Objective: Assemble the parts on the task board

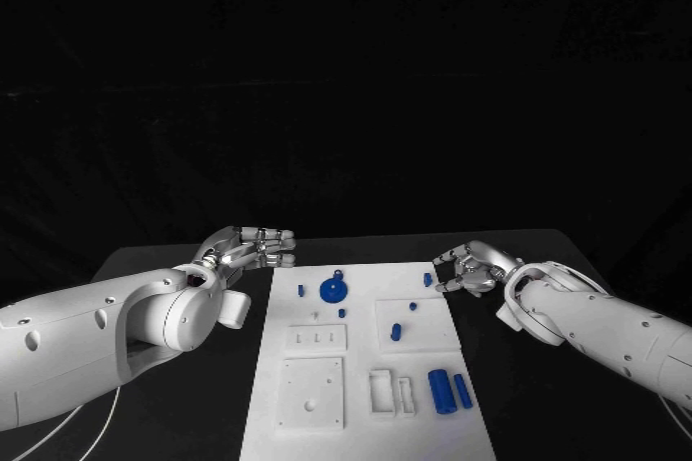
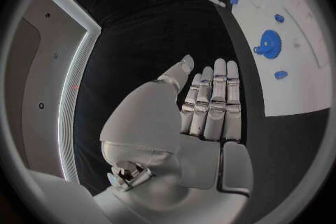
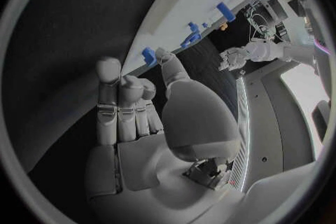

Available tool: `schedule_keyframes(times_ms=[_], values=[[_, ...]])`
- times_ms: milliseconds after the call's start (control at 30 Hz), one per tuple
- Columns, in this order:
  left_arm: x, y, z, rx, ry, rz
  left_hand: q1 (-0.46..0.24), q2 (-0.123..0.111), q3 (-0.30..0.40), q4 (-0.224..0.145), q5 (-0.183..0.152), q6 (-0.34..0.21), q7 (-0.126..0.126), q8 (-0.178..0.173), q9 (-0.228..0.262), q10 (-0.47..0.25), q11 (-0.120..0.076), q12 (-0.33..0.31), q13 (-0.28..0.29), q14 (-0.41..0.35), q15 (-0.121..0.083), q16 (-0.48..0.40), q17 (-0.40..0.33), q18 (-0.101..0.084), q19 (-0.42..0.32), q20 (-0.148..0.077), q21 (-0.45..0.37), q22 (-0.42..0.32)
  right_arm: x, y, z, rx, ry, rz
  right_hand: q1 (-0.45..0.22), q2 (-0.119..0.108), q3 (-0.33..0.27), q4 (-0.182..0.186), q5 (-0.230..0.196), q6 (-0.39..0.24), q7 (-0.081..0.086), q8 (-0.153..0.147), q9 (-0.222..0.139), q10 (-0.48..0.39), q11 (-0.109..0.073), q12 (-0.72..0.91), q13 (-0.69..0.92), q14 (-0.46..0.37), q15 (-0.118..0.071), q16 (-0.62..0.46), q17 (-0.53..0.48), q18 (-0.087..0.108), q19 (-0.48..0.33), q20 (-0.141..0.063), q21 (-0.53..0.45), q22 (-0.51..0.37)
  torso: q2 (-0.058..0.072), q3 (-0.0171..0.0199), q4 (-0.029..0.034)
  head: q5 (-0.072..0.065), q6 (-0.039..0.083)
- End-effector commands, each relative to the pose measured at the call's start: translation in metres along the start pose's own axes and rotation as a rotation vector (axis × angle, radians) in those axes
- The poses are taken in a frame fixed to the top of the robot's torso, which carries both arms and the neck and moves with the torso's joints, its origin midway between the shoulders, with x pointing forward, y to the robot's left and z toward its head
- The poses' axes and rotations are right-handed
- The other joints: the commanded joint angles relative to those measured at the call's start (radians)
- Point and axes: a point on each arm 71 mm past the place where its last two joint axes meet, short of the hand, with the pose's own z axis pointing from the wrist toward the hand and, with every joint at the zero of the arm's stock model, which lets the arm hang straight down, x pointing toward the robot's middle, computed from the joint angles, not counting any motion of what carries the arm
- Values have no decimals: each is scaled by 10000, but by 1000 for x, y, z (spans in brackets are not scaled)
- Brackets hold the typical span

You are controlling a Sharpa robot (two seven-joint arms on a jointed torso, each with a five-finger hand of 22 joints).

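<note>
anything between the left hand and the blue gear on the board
Nothing. In the left wrist view, only bare black table and a strip of white task board separate the left hand from the blue gear.

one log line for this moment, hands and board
left hand: open, off board's far left corner | right hand: open, at far right edge by small blue part | task board: parts unassembled

Black table [image 1: 173, 381], white task board [image 1: 368, 421] lying flat at its middle, long side running away from the robot

White task board [image 1: 361, 381], blue parts [image 1: 443, 390], blue gear [image 1: 333, 288], black table [image 1: 173, 401], silver hands, white arms
</note>
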Motion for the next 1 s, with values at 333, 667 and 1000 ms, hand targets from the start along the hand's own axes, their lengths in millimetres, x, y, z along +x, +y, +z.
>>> schedule_keyframes(times_ms=[333,667,1000], values=[[2,-1,0,112,186,-59,34,16,-3,-74,-7,-31,2,-10,12,32,-26,-19,14,21,19,25,-2,-59,-63,-2,59,13,16,-3,4,-24,463,121,-1,158,-29,86,-111,345,-33,-24,3,-23,-28,128,55,4,-15,116,145,120,420,24,24,127,-1,-25,-2,18,-91],[2,-1,0,99,193,-44,45,23,-14,-92,0,-23,1,-8,13,26,-25,-19,14,19,21,22,-2,-56,-81,0,89,15,20,-2,7,52,405,220,-247,452,-159,-4,-190,1084,-102,15,36,106,-79,275,155,79,-45,289,402,109,445,-9,217,277,-15,-42,-11,3,-137],[2,-1,0,87,211,-40,45,23,-14,-92,0,-23,1,-8,13,26,-25,-19,14,19,21,22,-2,-56,-81,0,89,15,24,1,10,91,348,208,-377,584,83,-197,-415,1458,-168,22,46,194,-147,355,243,111,-91,431,654,81,450,-53,372,377,-21,-49,0,-4,-163]])
